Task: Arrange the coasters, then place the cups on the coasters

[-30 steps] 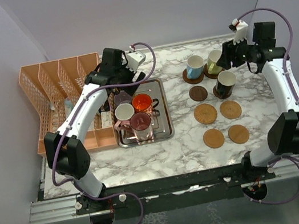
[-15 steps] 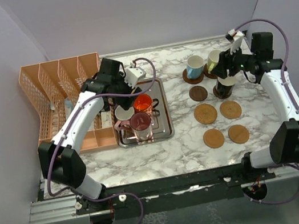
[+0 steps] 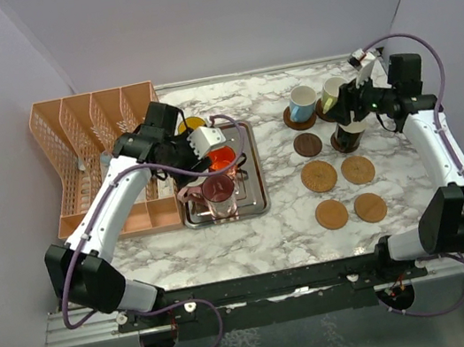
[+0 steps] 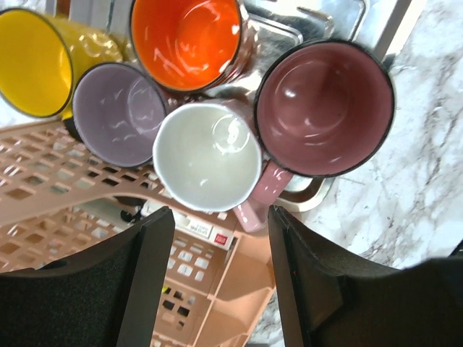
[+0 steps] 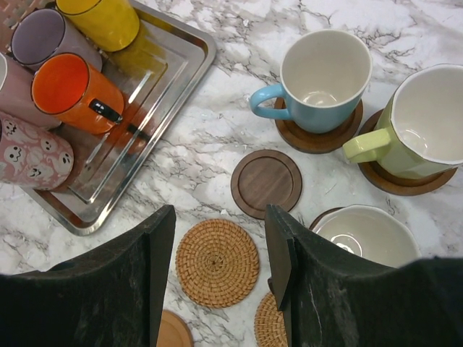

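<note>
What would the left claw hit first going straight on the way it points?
Probably the pink cup with the white inside, which sits right ahead of the left claw; depth is unclear.

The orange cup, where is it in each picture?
Top external: orange cup on the steel tray, left of centre.
Left wrist: top centre, seen from above.
Right wrist: far left, on the tray's left part.
Shared landmark: the steel tray, showing in every view.
</note>
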Controlling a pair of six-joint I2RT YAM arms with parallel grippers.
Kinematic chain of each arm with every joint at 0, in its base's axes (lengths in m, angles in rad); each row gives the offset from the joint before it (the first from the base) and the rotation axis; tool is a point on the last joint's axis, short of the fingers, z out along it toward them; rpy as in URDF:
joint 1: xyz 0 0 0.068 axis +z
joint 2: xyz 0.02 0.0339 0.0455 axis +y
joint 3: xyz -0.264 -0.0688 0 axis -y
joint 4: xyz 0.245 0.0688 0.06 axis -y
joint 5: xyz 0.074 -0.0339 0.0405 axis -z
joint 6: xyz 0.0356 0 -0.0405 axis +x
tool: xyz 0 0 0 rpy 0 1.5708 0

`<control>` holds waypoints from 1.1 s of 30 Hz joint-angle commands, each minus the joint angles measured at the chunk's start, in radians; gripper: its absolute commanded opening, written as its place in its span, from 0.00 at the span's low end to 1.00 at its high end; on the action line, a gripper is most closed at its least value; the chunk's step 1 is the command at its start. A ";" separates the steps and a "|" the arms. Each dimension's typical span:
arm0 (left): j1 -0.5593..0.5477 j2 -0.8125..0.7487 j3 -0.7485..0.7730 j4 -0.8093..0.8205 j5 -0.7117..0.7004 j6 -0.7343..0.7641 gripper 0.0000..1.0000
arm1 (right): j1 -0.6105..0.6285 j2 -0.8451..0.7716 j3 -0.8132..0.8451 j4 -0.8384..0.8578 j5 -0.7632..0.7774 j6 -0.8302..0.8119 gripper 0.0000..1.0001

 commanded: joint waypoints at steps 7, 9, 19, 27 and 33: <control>-0.136 0.015 -0.033 0.093 0.142 0.035 0.59 | 0.002 -0.012 -0.017 0.029 -0.026 -0.019 0.53; -0.152 0.039 -0.023 0.106 0.126 0.058 0.61 | 0.002 -0.018 -0.022 0.029 -0.027 -0.020 0.53; -0.158 0.152 0.038 0.102 0.117 0.243 0.66 | 0.003 -0.054 -0.058 0.048 -0.007 -0.021 0.53; -0.159 0.231 0.071 0.074 0.119 0.299 0.65 | 0.002 -0.042 -0.062 0.049 -0.007 -0.023 0.53; -0.159 0.255 0.084 0.055 0.146 0.290 0.57 | 0.003 -0.036 -0.067 0.052 -0.006 -0.026 0.53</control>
